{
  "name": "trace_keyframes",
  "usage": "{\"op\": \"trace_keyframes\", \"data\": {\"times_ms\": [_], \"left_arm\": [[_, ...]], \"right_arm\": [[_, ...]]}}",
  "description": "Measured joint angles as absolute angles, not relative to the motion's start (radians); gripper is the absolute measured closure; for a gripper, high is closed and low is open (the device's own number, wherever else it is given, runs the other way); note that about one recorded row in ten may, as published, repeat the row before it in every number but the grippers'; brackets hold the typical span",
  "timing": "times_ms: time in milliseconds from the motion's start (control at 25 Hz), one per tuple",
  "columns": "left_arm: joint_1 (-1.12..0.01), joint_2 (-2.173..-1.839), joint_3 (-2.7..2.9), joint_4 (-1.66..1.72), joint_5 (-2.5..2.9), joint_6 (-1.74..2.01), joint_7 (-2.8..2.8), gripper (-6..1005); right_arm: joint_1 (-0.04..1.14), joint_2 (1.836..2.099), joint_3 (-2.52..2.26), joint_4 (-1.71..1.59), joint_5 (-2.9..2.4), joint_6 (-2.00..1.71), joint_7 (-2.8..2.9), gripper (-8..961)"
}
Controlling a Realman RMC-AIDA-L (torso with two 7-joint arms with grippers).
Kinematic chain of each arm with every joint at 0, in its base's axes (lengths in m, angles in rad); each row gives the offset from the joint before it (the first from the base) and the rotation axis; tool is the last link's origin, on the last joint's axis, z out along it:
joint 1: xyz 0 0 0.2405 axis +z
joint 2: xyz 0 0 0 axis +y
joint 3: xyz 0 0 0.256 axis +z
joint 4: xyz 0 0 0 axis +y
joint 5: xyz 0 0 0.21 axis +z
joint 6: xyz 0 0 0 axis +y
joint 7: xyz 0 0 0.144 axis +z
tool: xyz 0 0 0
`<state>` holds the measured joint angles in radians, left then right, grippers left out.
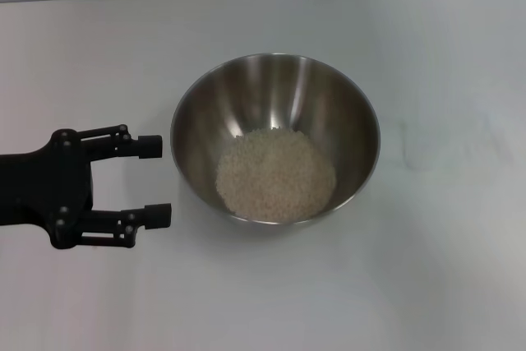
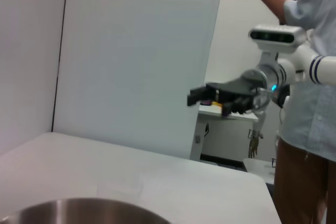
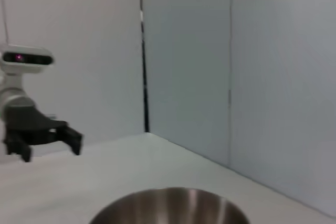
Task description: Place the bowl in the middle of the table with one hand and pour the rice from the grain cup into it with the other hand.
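Your left gripper (image 1: 156,181), fingers spread and empty, sits at the bowl's (image 1: 197,121) 9 o'clock; rice (image 1: 275,174) is in, so it looks released. Right gripper (image 2: 202,96): open.

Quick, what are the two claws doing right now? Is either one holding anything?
Left gripper: open, holding nothing, just beside the bowl of rice.
Right gripper: raised off the table, away from the bowl; open.
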<state>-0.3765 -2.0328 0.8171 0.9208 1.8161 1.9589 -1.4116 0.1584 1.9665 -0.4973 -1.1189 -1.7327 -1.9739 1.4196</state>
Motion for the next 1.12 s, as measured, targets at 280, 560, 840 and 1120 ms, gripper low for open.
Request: {"op": "trace_keyframes", "data": {"times_ms": [280, 560, 840, 1120], "left_arm": [[-0.361, -2.021, 0.816, 0.926, 1.818, 1.968, -1.406, 153], [-0.345, -2.026, 0.816, 0.934, 1.816, 1.980, -1.395, 153], [-0.344, -2.014, 0.810, 0.936, 1.817, 1.973, -1.386, 153], [-0.347, -2.011, 0.810, 0.939, 1.813, 1.970, -1.386, 153]], "right_arm": [[0.276, 1.936, -0.515, -1.163, -1.842, -2.024, 1.553, 168], [0.380, 1.980, -0.544, -1.160, -1.916, -2.061, 1.568, 169], [0.439, 2.006, -0.594, -1.155, -1.920, -2.045, 1.576, 169], [0.476, 2.023, -0.673, -1.150, -1.931, -2.016, 1.576, 168]]}}
